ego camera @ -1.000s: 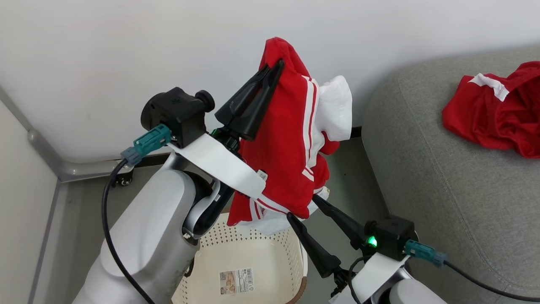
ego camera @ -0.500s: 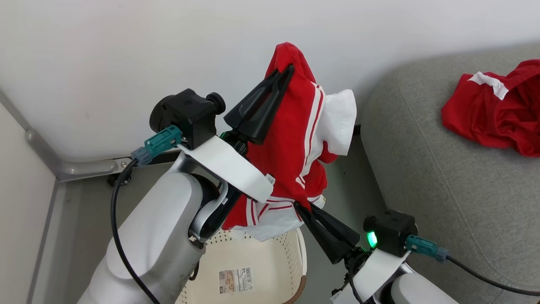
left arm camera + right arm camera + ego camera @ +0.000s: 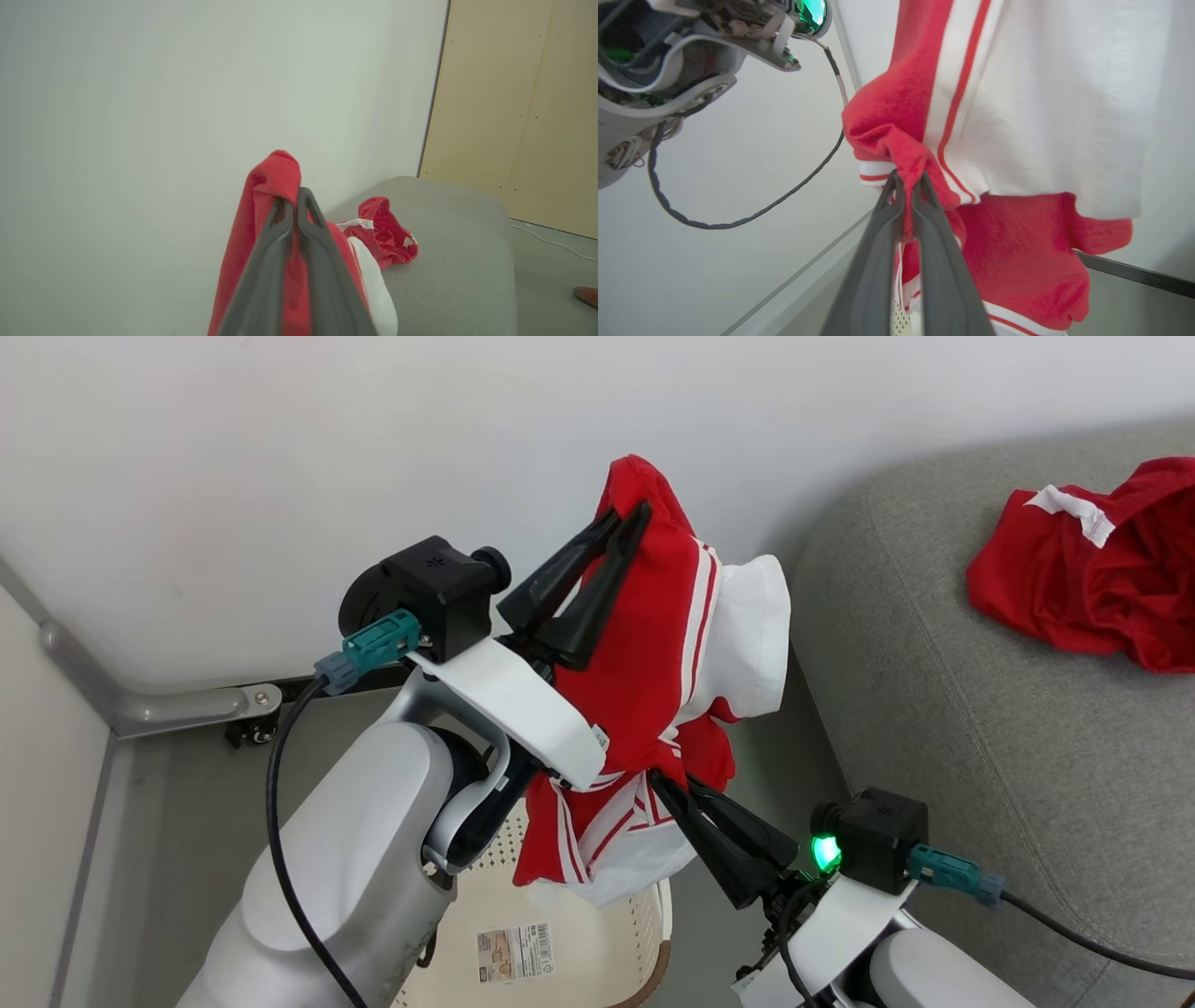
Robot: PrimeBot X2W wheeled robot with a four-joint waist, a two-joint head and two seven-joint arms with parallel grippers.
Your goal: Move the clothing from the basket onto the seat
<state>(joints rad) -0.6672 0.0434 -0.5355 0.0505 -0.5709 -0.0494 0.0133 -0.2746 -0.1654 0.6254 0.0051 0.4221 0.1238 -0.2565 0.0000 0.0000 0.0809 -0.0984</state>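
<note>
A red garment with white stripes (image 3: 653, 653) hangs in the air above the basket (image 3: 644, 933). My left gripper (image 3: 627, 513) is shut on its top fold, seen close in the left wrist view (image 3: 290, 198). My right gripper (image 3: 665, 782) is shut on a lower fold near the striped hem, and the right wrist view (image 3: 908, 179) shows red cloth pinched between its fingertips. The basket floor shows a barcode sticker (image 3: 511, 951). A second red garment (image 3: 1092, 583) lies crumpled on the grey seat (image 3: 980, 728), also visible in the left wrist view (image 3: 385, 231).
A white wall (image 3: 280, 457) rises behind the arms, with a grey metal skirting rail (image 3: 159, 709) at its foot. A beige panel (image 3: 518, 102) stands beyond the sofa. A black cable (image 3: 1074, 947) trails from my right wrist over the sofa edge.
My right gripper has shut on the lower part of the hanging garment after standing open beneath it. My left arm and the garment have shifted slightly right.
</note>
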